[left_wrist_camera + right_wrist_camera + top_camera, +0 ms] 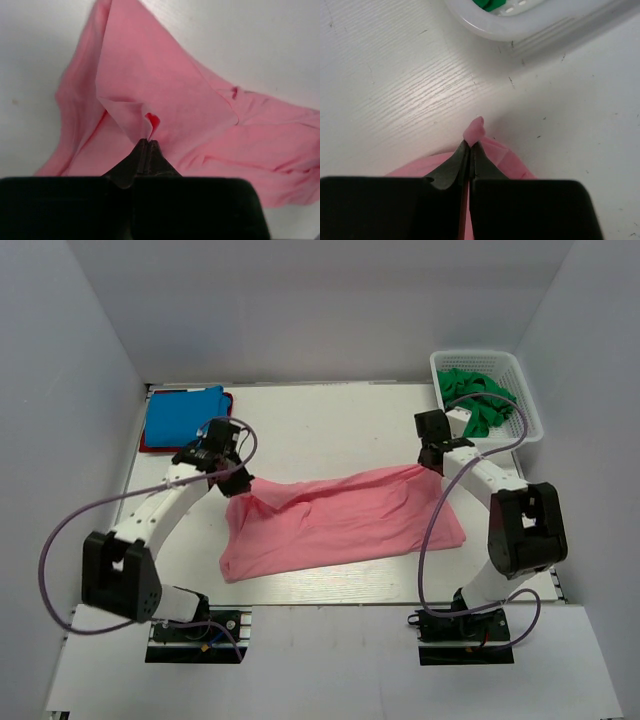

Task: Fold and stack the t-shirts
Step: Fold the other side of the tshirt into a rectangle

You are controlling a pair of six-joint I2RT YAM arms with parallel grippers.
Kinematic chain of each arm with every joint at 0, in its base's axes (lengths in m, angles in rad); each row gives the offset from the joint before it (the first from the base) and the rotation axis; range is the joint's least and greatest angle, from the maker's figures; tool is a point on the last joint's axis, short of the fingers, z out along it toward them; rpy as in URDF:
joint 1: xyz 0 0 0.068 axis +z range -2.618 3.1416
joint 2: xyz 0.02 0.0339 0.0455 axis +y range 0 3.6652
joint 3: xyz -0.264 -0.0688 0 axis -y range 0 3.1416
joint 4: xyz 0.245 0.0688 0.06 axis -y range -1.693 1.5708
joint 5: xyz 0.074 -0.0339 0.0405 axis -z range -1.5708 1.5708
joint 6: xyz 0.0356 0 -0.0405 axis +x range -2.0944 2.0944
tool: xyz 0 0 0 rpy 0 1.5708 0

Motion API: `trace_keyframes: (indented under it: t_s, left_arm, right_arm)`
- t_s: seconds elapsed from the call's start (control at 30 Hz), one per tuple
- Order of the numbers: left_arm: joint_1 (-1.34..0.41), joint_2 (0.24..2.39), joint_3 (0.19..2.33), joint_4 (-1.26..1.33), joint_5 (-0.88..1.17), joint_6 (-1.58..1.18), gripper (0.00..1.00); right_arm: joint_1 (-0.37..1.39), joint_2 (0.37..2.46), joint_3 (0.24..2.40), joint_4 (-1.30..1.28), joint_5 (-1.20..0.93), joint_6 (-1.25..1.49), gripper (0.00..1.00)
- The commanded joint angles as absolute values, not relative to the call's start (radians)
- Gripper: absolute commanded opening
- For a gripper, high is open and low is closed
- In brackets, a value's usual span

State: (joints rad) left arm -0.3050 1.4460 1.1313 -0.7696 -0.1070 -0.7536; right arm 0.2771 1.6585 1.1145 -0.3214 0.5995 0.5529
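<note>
The left hand (244, 486) is clamped shut on the upper left corner of the salmon pink t-shirt (340, 520). Its two dark fingers are pressed together, with a peak of pink cloth pinched between their tips. The right hand (431, 462) is likewise closed on the shirt's upper right corner. In the right wrist view a small nub of pink cloth pokes out just past the closed fingertips (462, 150).

Between the two hands the shirt's far edge runs as a fairly taut ridge. The rest of the cloth drapes toward the near side and lies wrinkled on the white surface (330, 425). The shirt is spread crosswise, wider than it is deep, and its near left corner reaches closest to the arm bases.

Beyond the pink shirt's left end, at the far left of the surface and well apart from it, a bright blue t-shirt (185, 415) lies folded flat on top of a red t-shirt (231, 403). Only a thin rim of the red one shows, along the blue one's right and near edges.

Beyond the pink shirt's right end, at the far right corner, stands a white lattice basket (478, 356) holding crumpled dark green t-shirts (478, 398). The basket is near the right hand and does not touch the pink cloth.
</note>
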Motion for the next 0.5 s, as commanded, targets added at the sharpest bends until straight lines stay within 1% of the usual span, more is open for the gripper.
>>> trace_keyframes:
  t_s: [0.0, 0.17, 0.3, 0.47]
  left_arm:
    - [-0.313, 1.297, 1.042, -0.831, -0.035, -0.837, 0.00]
    - [-0.313, 1.097, 0.945, -0.899, 0.024, -0.888, 0.00]
    - [-0.313, 1.008, 0.867, -0.930, 0.084, -0.888, 0.00]
    - [-0.313, 0.962, 0.759, -0.904, 0.198, -0.897, 0.00]
  right_arm:
    - [0.285, 1.588, 1.072, -0.273, 0.624, 0.542, 0.00]
    - [0.287, 1.514, 1.011, -0.250, 0.595, 0.526, 0.00]
    - [0.287, 1.470, 0.991, -0.256, 0.597, 0.523, 0.00]
    - [0.287, 1.421, 0.948, -0.255, 0.603, 0.517, 0.00]
